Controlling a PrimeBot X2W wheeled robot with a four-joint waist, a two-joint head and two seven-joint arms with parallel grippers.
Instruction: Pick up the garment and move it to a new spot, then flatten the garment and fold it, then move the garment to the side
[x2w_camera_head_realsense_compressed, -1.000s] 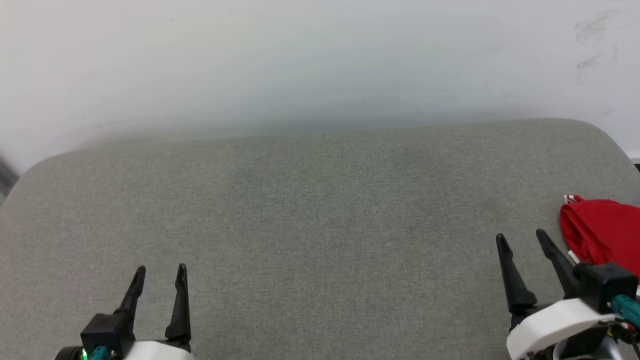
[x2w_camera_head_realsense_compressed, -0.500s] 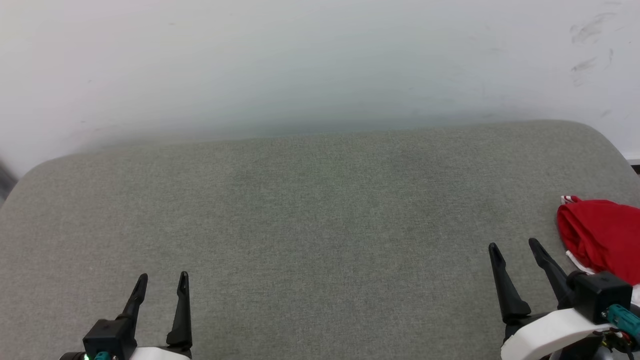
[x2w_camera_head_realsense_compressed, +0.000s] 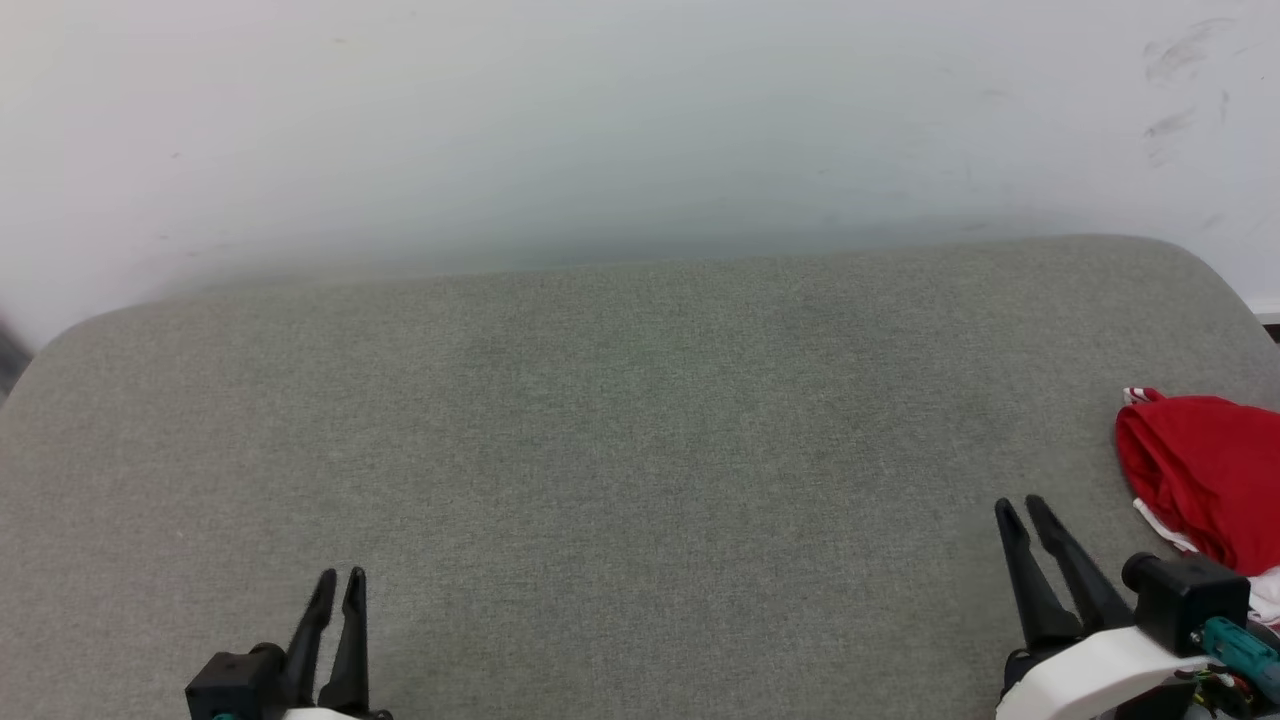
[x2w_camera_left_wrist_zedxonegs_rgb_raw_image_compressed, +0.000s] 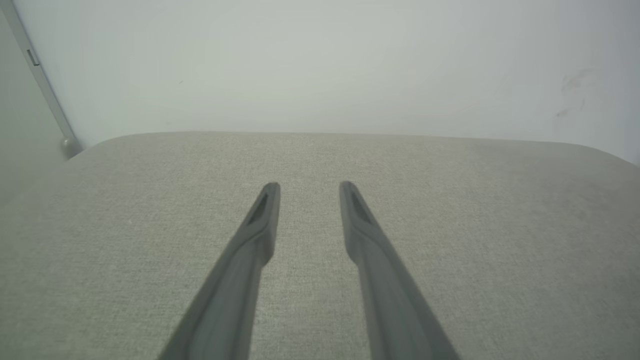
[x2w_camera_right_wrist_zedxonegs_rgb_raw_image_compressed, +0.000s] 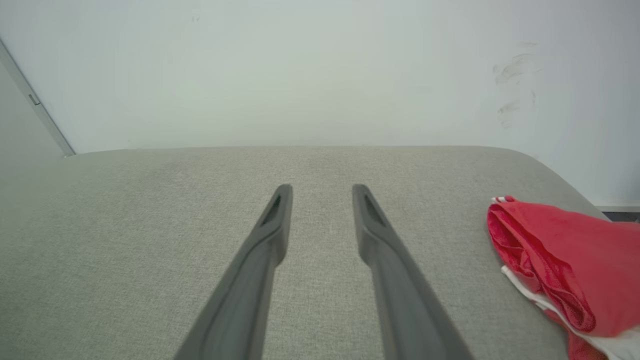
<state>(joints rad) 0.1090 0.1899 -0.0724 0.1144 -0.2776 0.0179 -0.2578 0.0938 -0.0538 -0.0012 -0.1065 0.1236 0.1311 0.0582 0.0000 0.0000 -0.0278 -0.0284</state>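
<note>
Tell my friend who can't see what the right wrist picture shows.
A bunched red garment with white trim lies at the right on a grey cushion. The right gripper, fingers apart and empty, points toward a pale wall.

A wide padded surface (x2w_camera_head_realsense_compressed: 640, 430) covered in grey-green woven fabric, its far corners rounded, stands against a plain white wall (x2w_camera_head_realsense_compressed: 600, 120). Dark scuff marks (x2w_camera_head_realsense_compressed: 1180, 55) smudge the wall's upper right. A grey strip (x2w_camera_left_wrist_zedxonegs_rgb_raw_image_compressed: 42, 85) slants down its left end. The light is soft and even.
</note>
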